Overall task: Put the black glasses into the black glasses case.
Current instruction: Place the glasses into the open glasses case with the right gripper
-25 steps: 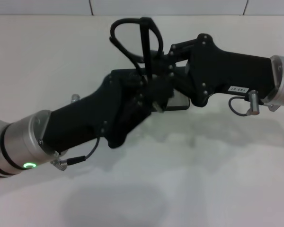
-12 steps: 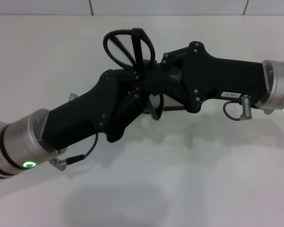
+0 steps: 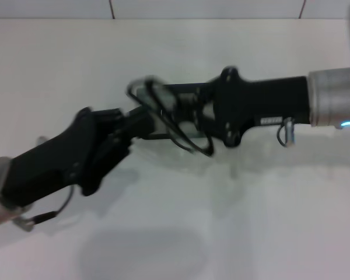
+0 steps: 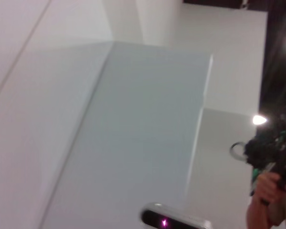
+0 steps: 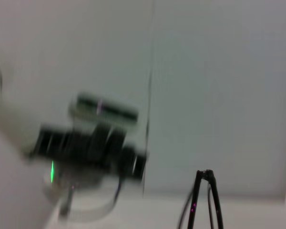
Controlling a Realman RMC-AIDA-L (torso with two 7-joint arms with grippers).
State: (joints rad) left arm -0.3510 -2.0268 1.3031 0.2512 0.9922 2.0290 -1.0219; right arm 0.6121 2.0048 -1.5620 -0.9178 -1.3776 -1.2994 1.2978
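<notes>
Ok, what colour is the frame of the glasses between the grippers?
Black. The black glasses have a thin dark frame, clearest in the head view.

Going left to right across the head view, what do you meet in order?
Left arm → left gripper → black glasses → right gripper → right arm. The case is not clearly visible, so it is left out.

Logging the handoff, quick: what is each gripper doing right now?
Left gripper: at the black glasses; grip cannot be told.
Right gripper: shut on the black glasses, above the table.
</notes>
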